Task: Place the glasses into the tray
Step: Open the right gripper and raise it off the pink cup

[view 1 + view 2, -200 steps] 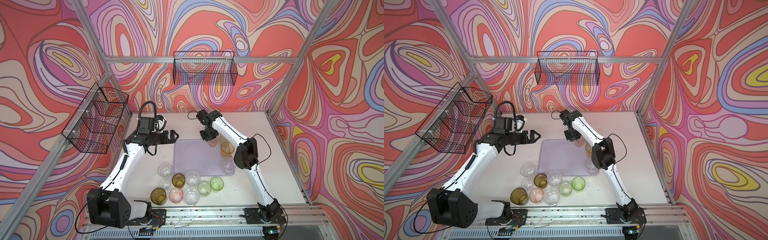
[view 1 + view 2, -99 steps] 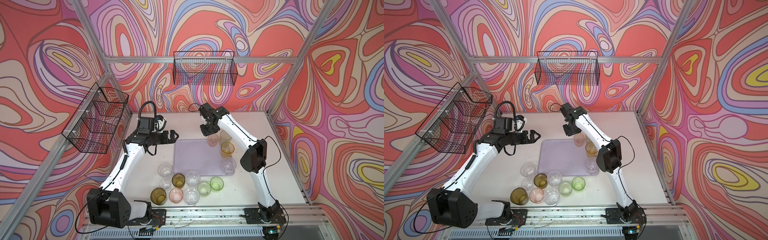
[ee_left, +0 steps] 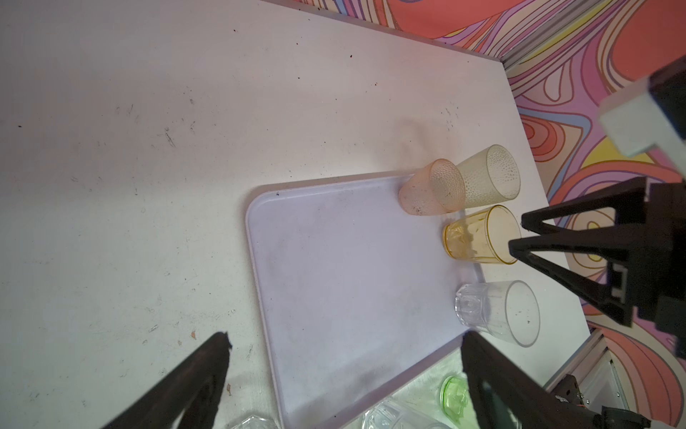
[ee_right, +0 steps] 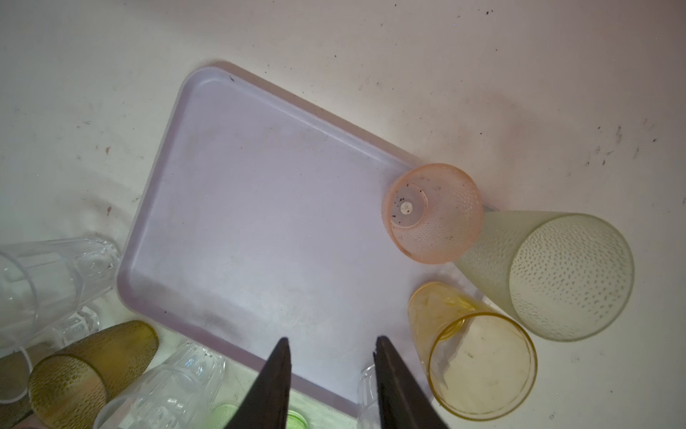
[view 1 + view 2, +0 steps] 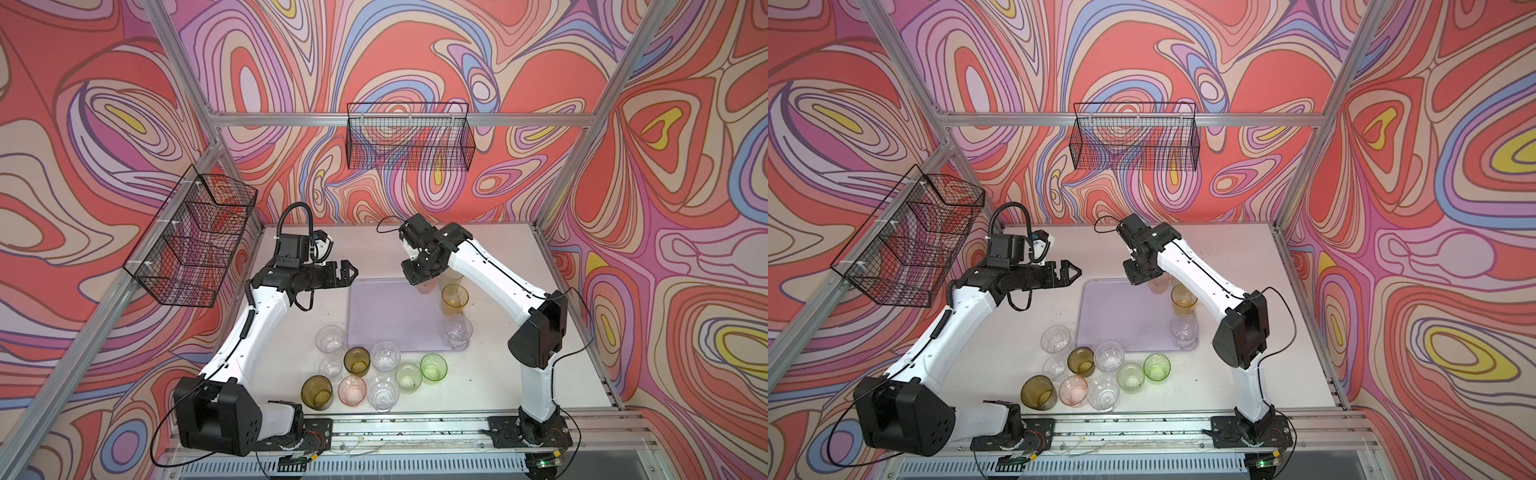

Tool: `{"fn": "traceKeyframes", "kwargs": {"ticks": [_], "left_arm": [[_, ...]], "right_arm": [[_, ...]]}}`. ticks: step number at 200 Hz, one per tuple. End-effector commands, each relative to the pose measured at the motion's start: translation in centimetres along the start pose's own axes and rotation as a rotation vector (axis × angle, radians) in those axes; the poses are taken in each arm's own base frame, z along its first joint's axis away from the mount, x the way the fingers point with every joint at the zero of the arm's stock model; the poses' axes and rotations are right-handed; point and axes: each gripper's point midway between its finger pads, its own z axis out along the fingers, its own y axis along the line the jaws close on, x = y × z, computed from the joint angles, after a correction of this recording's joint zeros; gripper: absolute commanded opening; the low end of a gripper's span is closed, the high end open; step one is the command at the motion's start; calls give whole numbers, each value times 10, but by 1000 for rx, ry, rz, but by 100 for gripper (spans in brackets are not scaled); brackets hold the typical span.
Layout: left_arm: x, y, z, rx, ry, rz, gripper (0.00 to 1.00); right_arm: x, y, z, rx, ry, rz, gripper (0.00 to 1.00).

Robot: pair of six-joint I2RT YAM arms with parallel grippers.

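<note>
The pale lilac tray [image 5: 386, 320] [image 5: 1121, 320] [image 3: 345, 267] [image 4: 260, 208] lies mid-table. Glasses stand along its right side: a pink one [image 5: 426, 286] [image 4: 432, 213] at the far corner, a yellow one [image 5: 455, 297] [image 4: 479, 356] and a clear one [image 5: 457, 331]. A taller pale yellow-green glass [image 4: 549, 275] [image 3: 488, 176] stands in that corner too, beside the pink one. My right gripper [image 5: 420, 276] [image 5: 1142, 277] [image 4: 330, 340] hangs above the pink glass, open and empty. My left gripper [image 5: 347, 272] [image 5: 1069, 272] [image 3: 345, 336] hovers wide open left of the tray.
Several more glasses cluster on the table before the tray's near edge, among them an olive one [image 5: 356, 360], a bright green one [image 5: 433, 368] and a clear one [image 5: 330, 338]. Black wire baskets hang on the left wall [image 5: 191, 241] and back wall [image 5: 409, 141].
My right gripper has let go of the pink glass in the tray's far corner, opened and lifted off it. The left arm has not moved.
</note>
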Motion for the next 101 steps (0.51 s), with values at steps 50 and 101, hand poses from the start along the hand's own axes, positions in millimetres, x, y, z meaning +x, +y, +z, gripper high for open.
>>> {"fn": "traceKeyframes", "kwargs": {"ticks": [50,101], "left_arm": [[1,-6,-2,39,13,9,100],[1,-5,-1,33,13,7,100]], "right_arm": [[48,33,-16,-57,50,-64,39],[83,62,-15,-126,112,-114,39]]}}
